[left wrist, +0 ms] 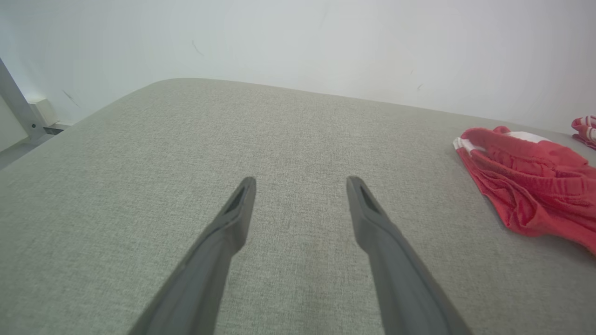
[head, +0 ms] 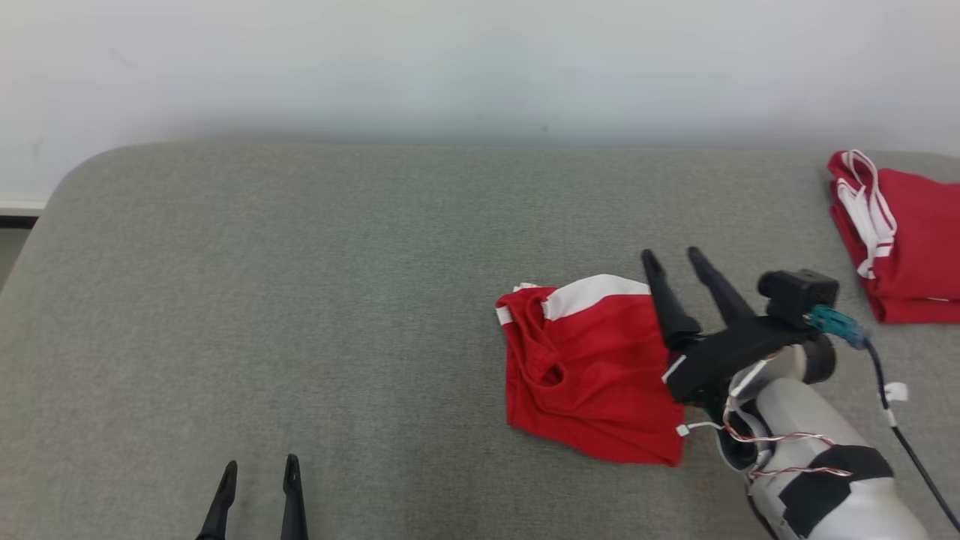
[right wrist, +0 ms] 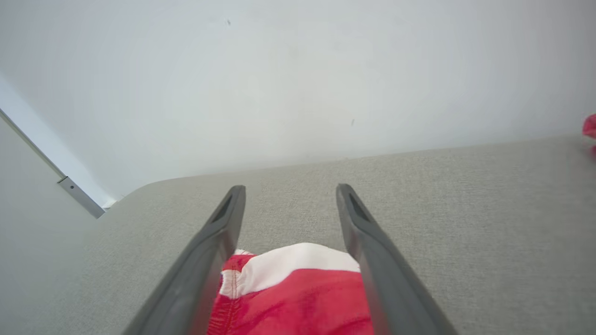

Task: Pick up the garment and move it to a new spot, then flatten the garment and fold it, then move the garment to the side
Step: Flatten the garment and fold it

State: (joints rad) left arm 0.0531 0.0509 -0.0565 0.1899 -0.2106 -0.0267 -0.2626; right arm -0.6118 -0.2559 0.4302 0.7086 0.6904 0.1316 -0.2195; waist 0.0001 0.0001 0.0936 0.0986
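Note:
The garment (head: 589, 367) is red with a white band and lies folded in a loose, rumpled pile on the grey padded surface (head: 300, 300), right of centre. My right gripper (head: 673, 259) hovers over its right edge with the fingers spread open and nothing between them. Seen from the right wrist, the garment (right wrist: 298, 288) lies below and between the open fingers. My left gripper (head: 259, 465) is open at the lower left, well apart from the garment. In the left wrist view the garment (left wrist: 531, 186) lies far off to the right of that open gripper (left wrist: 300, 181).
A second red garment with white trim (head: 900, 240) lies folded at the far right edge. A white wall rises behind the surface. The surface's rounded left corner (head: 82, 172) drops off to the floor. A black cable (head: 900, 435) trails off my right wrist.

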